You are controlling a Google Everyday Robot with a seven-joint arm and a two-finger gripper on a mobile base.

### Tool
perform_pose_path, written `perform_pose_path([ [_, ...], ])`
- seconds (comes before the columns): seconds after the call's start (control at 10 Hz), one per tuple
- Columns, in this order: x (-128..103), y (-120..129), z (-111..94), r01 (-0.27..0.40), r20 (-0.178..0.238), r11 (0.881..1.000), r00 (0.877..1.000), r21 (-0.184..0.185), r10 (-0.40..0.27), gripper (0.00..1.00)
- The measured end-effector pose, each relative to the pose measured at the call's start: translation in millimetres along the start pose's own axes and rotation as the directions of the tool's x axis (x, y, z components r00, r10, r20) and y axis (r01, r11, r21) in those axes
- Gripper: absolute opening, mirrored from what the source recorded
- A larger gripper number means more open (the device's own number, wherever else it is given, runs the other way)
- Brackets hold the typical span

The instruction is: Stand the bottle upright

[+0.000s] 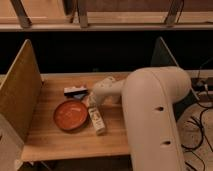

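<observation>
The gripper (93, 100) sits at the far end of the bottle (98, 121), jaws pressed together, apparently pinching that end. The bottle lies flat on the wooden table (60, 142), its long axis running from the gripper towards 5 o'clock, just beside the orange plate (70, 115) at its 9 o'clock. A dark-and-white block (76, 91) lies at the gripper's 10 o'clock, and free tabletop lies at 6 o'clock

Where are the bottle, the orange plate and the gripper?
bottle (98, 121): camera view, on its label.
orange plate (70, 115): camera view, bare middle.
gripper (93, 102): camera view, its tip, at the bottle's far end.
</observation>
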Motion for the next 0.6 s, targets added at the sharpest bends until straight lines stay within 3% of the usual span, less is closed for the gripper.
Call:
perform_pose_path([
  [0.2, -19.1, -11.9, -22.2, 0.008, 0.087, 1.0, 0.996, 0.028, -0.01, 0.05],
  [0.3, -38.5, -15.8, -42.4, 0.029, 0.169, 0.999, 0.985, 0.045, -0.036, 0.05],
  [0.4, -56.6, -15.5, -61.9, 0.061, 0.247, 0.997, 0.966, 0.054, -0.073, 0.05],
  [0.5, -77.9, -9.0, -87.3, 0.118, 0.342, 0.992, 0.931, 0.053, -0.129, 0.05],
  [0.6, -92.1, -2.0, -104.9, 0.164, 0.398, 0.985, 0.901, 0.05, -0.17, 0.05],
])
